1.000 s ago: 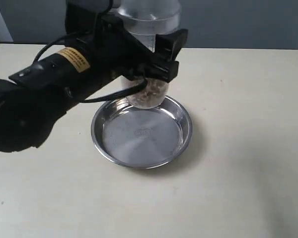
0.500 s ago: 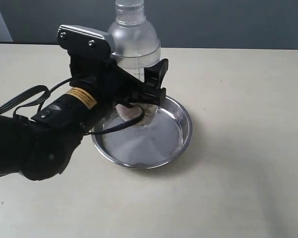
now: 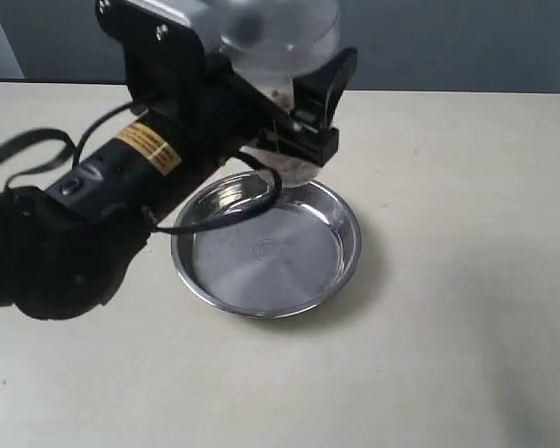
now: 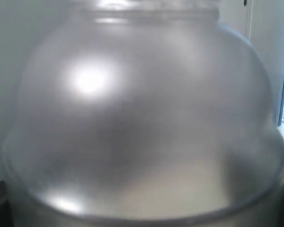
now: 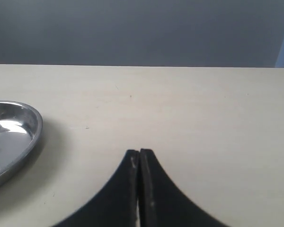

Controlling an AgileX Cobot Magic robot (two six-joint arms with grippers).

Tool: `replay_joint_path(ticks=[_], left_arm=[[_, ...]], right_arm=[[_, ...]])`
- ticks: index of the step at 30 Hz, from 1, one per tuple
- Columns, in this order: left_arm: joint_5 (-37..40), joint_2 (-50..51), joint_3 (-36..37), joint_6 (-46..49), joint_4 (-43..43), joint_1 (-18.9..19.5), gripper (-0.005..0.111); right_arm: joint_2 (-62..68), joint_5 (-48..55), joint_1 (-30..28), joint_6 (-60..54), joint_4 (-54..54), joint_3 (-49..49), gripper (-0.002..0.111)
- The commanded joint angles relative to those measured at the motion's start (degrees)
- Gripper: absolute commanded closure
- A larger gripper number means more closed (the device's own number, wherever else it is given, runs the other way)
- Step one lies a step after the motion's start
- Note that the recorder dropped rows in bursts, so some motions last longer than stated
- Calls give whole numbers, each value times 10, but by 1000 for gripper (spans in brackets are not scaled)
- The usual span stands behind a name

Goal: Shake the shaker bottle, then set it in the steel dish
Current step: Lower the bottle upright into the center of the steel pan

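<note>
Left claw (image 3: 294, 112) is clamped around the shaker bottle (image 3: 280, 42), holding it in the air over the far rim of the steel dish (image 3: 355, 245). The bottle's frosted, cloudy-clear with a domed shoulder, and a bit blurry. Right claw (image 5: 139, 163) is pinched closed above the tabletop (image 5: 203, 109), beside the dish.

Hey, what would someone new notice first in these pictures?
The black left gripper clamps the frosted shaker bottle, raised over the far rim of the shiny steel dish on the pale table. The bottle's dome fills the left wrist view. The right gripper sits shut and empty, off to the dish's side.
</note>
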Motion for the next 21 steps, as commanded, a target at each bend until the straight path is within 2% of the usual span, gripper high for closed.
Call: replay_joint_path(ticks=[1, 3, 5, 7, 8, 9, 11, 13, 15, 18, 20, 21], left_arm=[[125, 64, 18, -21, -57, 13, 106], [75, 65, 23, -73, 1, 9, 106], [-6, 31, 15, -93, 82, 4, 106], [-28, -15, -8, -90, 105, 4, 106], [-5, -34, -22, -81, 103, 4, 106], [60, -54, -30, -48, 83, 7, 106], [151, -40, -23, -20, -1, 23, 106], [174, 6, 1, -33, -62, 38, 106], [146, 13, 12, -79, -20, 36, 106], [57, -55, -9, -135, 136, 20, 106], [94, -101, -33, -98, 165, 16, 106], [155, -106, -34, -66, 123, 19, 106]], right_arm=[[-2, -8, 1, -1, -1, 1, 109], [-2, -8, 1, -1, -1, 1, 109], [-2, -8, 1, -1, -1, 1, 109], [-2, -8, 1, -1, -1, 1, 109], [-2, -8, 1, -1, -1, 1, 109], [-2, -8, 1, -1, -1, 1, 109], [-2, -8, 1, -1, -1, 1, 109], [-2, -8, 1, -1, -1, 1, 109], [-2, -8, 1, -1, -1, 1, 109], [-2, -8, 1, -1, -1, 1, 109], [-2, -8, 1, -1, -1, 1, 109], [-2, -8, 1, -1, -1, 1, 109]])
